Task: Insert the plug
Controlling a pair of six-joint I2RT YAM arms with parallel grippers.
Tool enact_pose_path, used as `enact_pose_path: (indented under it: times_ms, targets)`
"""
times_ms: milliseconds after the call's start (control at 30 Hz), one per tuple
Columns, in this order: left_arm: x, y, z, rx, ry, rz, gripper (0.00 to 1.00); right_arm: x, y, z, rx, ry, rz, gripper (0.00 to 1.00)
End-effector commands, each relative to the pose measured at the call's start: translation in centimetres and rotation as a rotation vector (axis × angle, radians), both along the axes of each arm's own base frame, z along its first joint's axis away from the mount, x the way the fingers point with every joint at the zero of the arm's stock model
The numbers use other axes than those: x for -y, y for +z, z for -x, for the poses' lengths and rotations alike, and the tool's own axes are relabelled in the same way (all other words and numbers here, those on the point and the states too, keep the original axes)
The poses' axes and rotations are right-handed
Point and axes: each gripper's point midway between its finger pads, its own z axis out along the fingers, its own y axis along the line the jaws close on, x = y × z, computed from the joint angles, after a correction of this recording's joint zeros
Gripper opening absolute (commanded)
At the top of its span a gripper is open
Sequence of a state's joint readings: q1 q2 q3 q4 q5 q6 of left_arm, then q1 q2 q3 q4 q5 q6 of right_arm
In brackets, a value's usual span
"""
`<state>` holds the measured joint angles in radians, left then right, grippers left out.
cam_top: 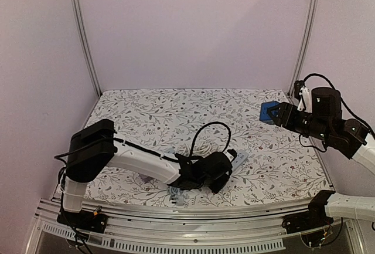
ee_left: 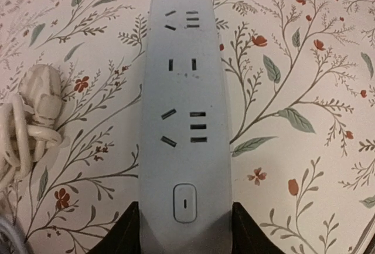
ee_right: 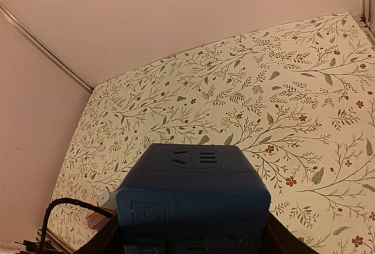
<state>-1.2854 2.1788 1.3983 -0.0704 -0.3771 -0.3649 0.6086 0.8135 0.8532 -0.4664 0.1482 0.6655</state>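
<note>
Left pincer (ee_left: 186, 232) low, clamping power strip (ee_left: 184, 90); right pincer (ee_right: 193, 239) raised, gripping blue plug (ee_right: 193, 189)

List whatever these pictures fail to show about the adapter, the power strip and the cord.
- Pins of the blue adapter: the right wrist view shows only socket faces, and it is too small in the top view.
- Near end of the power strip: cut off by the left wrist view's bottom edge; in the top view the left gripper covers most of it.
- The white cord: runs off the left wrist view's left edge.
</note>
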Motion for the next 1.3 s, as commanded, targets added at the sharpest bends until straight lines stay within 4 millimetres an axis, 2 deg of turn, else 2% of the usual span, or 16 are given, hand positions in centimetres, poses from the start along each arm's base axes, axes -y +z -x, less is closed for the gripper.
enact_pose_path:
  times_ms: [0, 100, 200, 367, 433, 567, 733, 867, 933, 1167, 1267]
  targets:
    - [-3.7, -1.5, 0.7, 0.024, -0.081, -0.127, 0.09, -1.0, 1.0, -1.7, 0.101, 0.021, 0.026, 0.00]
    - [-5.0, -2.6, 1.5, 0.024, -0.138, -0.162, 0.08, -1.6, 0.4, -2.6, 0.103, 0.031, 0.050, 0.00]
    - [-5.7, -3.7, 2.7, -0.004, -0.210, -0.166, 0.08, -3.0, 0.1, -3.2, 0.093, 0.089, 0.069, 0.00]
    - [-5.9, -3.6, 3.8, -0.026, -0.270, -0.160, 0.11, -5.6, 0.0, -3.0, 0.080, 0.232, 0.082, 0.00]
    - [-6.1, -3.5, 4.0, -0.031, -0.287, -0.164, 0.12, -5.7, -0.6, -3.0, 0.073, 0.245, 0.105, 0.00]
    - [-8.3, -4.4, 4.6, -0.021, -0.311, -0.236, 0.14, -6.2, -1.4, -3.3, 0.052, 0.278, 0.153, 0.00]
    - [-8.6, -4.0, 4.4, 0.007, -0.319, -0.236, 0.16, -7.4, -1.8, -3.0, 0.036, 0.358, 0.169, 0.00]
    - [-9.6, -4.0, 4.1, 0.018, -0.304, -0.279, 0.25, -8.3, -1.4, -2.3, 0.049, 0.441, 0.176, 0.00]
    - [-9.7, -3.8, 4.0, 0.022, -0.303, -0.271, 0.35, -8.9, -1.5, -1.9, 0.041, 0.492, 0.186, 0.00]
    - [-8.9, -3.2, 4.7, 0.017, -0.340, -0.196, 0.49, -10.5, -4.5, -1.0, -0.121, 0.638, 0.278, 0.00]
    - [-8.9, -3.4, 4.7, 0.017, -0.342, -0.187, 0.58, -11.3, -5.1, -0.5, -0.101, 0.662, 0.340, 0.00]
